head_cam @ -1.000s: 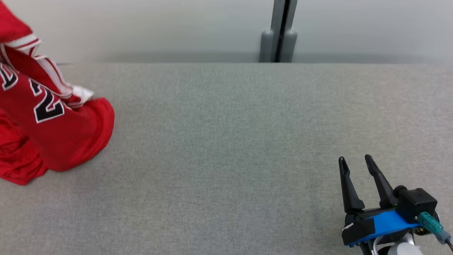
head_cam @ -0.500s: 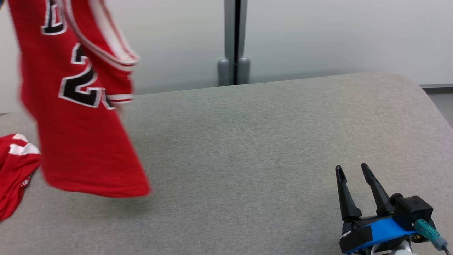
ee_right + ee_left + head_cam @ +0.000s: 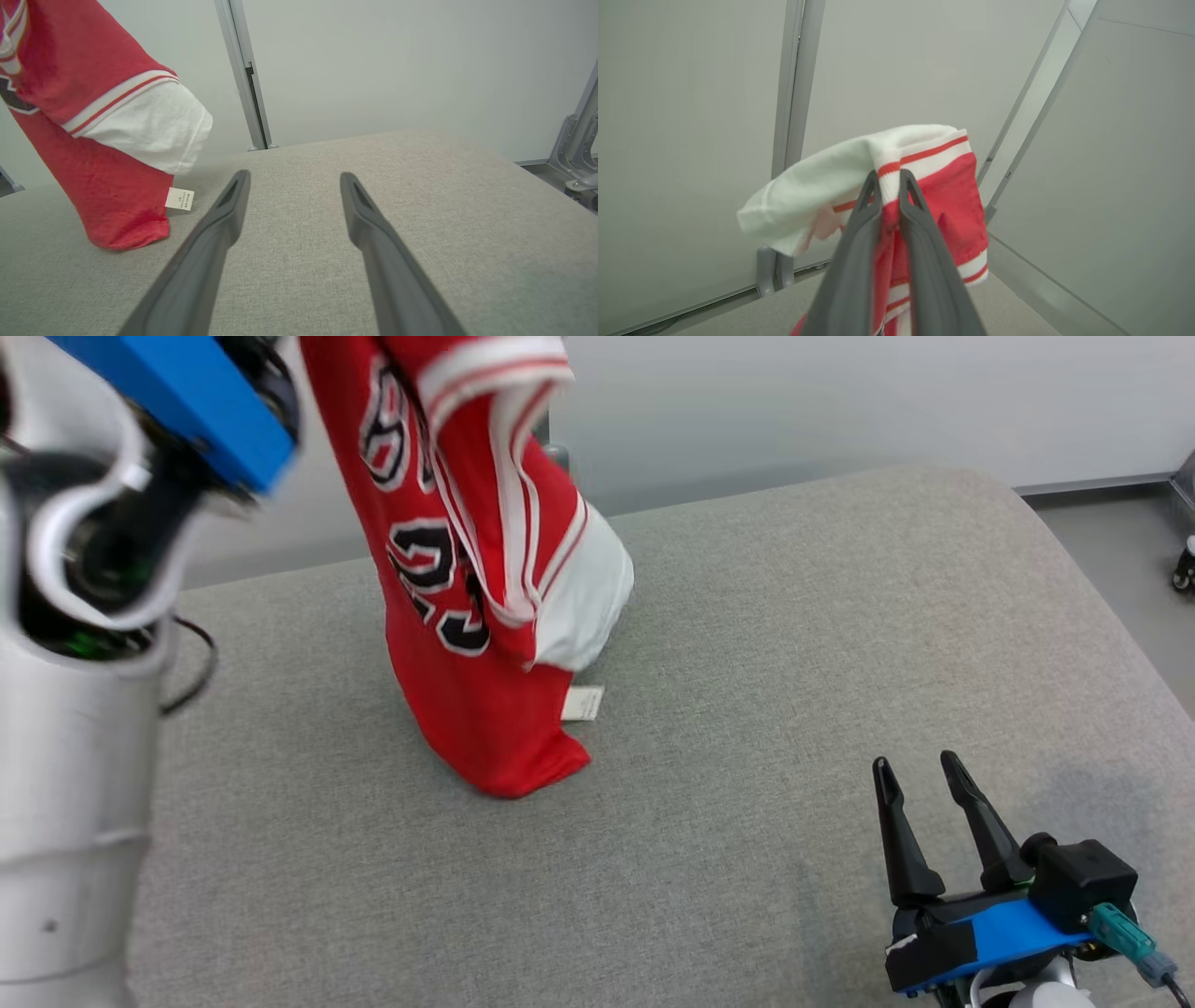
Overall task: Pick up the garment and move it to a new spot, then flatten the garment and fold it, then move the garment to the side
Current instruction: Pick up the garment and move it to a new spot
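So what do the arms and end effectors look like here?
Right end effector: two long dark tapered fingers, black base, blue band, teal plug. Left end effector: same dark fingers; silver forearm, blue block, black cable.

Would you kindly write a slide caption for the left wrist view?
Left gripper pinches the red jersey at its striped trim, holding it aloft before pale wall panels.

The red garment [image 3: 485, 737], already held up over the grey table [image 3: 794, 663] a second ago, now hangs from the left gripper [image 3: 888, 179] with only its lower end touching the surface. The head camera has swung, bringing the left arm [image 3: 75, 784] into view.
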### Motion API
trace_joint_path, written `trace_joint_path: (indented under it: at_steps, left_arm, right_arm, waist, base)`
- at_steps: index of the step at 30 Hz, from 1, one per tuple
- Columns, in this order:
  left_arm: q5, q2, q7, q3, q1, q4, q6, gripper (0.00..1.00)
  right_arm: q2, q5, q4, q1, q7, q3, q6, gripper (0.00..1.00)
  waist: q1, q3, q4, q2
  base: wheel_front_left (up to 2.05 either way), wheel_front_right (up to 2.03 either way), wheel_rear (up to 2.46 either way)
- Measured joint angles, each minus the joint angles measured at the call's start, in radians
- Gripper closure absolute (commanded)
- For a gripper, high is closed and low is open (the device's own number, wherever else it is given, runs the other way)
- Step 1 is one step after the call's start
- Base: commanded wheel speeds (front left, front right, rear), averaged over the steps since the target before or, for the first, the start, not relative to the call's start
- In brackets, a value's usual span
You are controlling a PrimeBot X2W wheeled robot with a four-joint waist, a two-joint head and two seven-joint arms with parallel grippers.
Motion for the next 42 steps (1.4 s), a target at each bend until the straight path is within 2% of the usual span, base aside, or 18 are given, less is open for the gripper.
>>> trace_joint_path:
  at_steps: [7, 12, 16, 17, 18, 19, 23, 27, 34, 42]
  left_arm:
    - [0.029, -0.1, -0.109, -0.095, 0.224, 0.063, -0.012, 1.0]
    - [0.103, -0.131, -0.209, -0.177, 0.386, 0.214, -0.008, 1.0]
    - [0.156, -0.169, -0.293, -0.229, 0.439, 0.321, -0.017, 1.0]
    - [0.17, -0.174, -0.314, -0.239, 0.443, 0.342, -0.02, 0.91]
    - [0.181, -0.179, -0.336, -0.247, 0.445, 0.36, -0.024, 0.65]
    - [0.198, -0.184, -0.356, -0.262, 0.448, 0.377, -0.03, 0.02]
    - [0.222, -0.202, -0.452, -0.274, 0.462, 0.402, -0.043, 0.0]
    - [0.219, -0.208, -0.587, -0.253, 0.511, 0.367, -0.061, 0.0]
    - [0.229, -0.165, -0.79, -0.203, 0.645, 0.286, -0.064, 0.0]
    - [0.289, -0.113, -0.864, -0.097, 0.801, 0.19, -0.028, 0.0]
  right_arm:
    - [0.0, 0.014, 0.013, -0.008, -0.012, -0.002, 0.0, 0.0]
    - [0.0, 0.016, 0.025, -0.024, -0.013, 0.004, 0.0, 0.0]
    - [0.0, 0.016, 0.029, -0.035, -0.015, 0.004, 0.0, 0.0]
    - [0.0, 0.016, 0.03, -0.035, -0.015, 0.006, 0.0, 0.0]
    - [0.0, 0.016, 0.031, -0.035, -0.015, 0.006, 0.0, 0.0]
    - [0.0, 0.015, 0.033, -0.035, -0.015, 0.006, 0.0, 0.0]
    - [0.0, 0.012, 0.036, -0.028, -0.014, 0.004, 0.0, 0.0]
    - [0.0, 0.007, 0.036, -0.009, -0.011, -0.004, 0.0, 0.0]
    - [0.0, -0.008, 0.019, 0.015, 0.008, -0.029, 0.0, 0.0]
    - [0.0, -0.028, -0.013, 0.042, 0.034, -0.047, 0.0, 0.0]
  waist:
    - [0.0, 0.024, 0.001, 0.0]
    - [0.0, 0.026, 0.013, 0.0]
    - [0.0, 0.023, 0.023, 0.0]
    - [0.0, 0.023, 0.026, 0.0]
    - [0.0, 0.021, 0.03, 0.0]
    - [0.0, 0.018, 0.034, 0.0]
    - [0.0001, 0.005, 0.051, 0.0]
    - [0.0, -0.014, 0.067, 0.0]
    - [0.0, -0.04, 0.112, 0.0]
    - [0.0, -0.067, 0.17, 0.0]
  base:
    - [0.0, 0.0, 0.0]
    - [0.0, 0.0, 0.0]
    - [0.0, 0.0, 0.0]
    - [0.0, 0.0, 0.0]
    - [0.0, 0.0, 0.0]
    - [0.0, 0.0, 0.0]
    - [0.0, 0.0, 0.0]
    - [0.0, 0.0, 0.0]
    - [0.0, 0.0, 0.0]
    - [0.0, 0.0, 0.0]
